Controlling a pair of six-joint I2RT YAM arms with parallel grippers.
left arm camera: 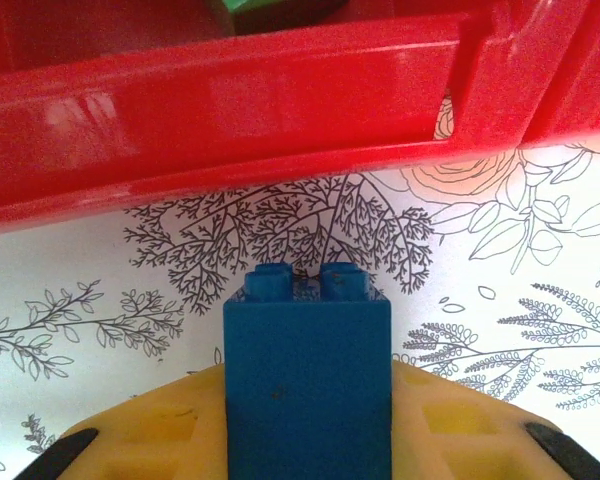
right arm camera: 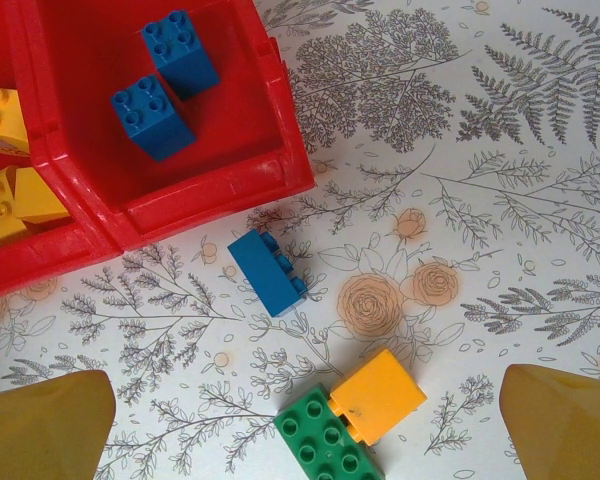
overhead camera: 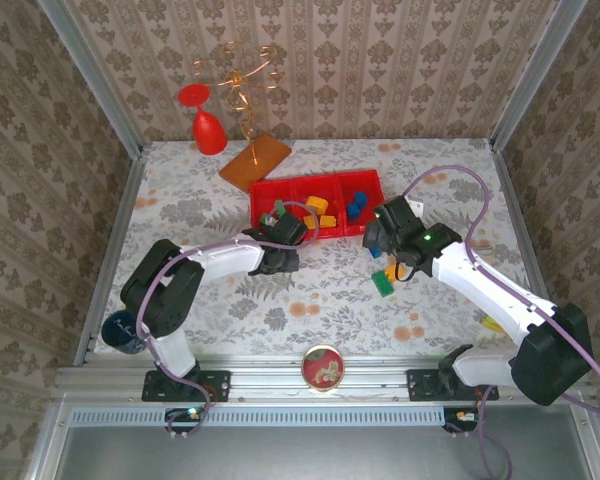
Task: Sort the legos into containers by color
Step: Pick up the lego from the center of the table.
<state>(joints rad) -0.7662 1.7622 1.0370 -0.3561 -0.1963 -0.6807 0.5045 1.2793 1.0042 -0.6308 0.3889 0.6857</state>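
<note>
No legible writing in any view.
No letters, numbers, labels or brand marks can be read. The studs of the blue brick (left arm camera: 307, 380) are too blurred for any embossing to be made out. The wall of the red tray (left arm camera: 230, 100) is seen as plain plastic. A pale mark on the dark blue cup (overhead camera: 123, 333) is too small to be deciphered.

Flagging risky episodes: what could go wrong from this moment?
The blue plastic brick in the left gripper faces the wall of the red plastic tray; moved low, it could snag. The compartment holding blue bricks lies beside the open right gripper, so the grippers may collide there.
</note>
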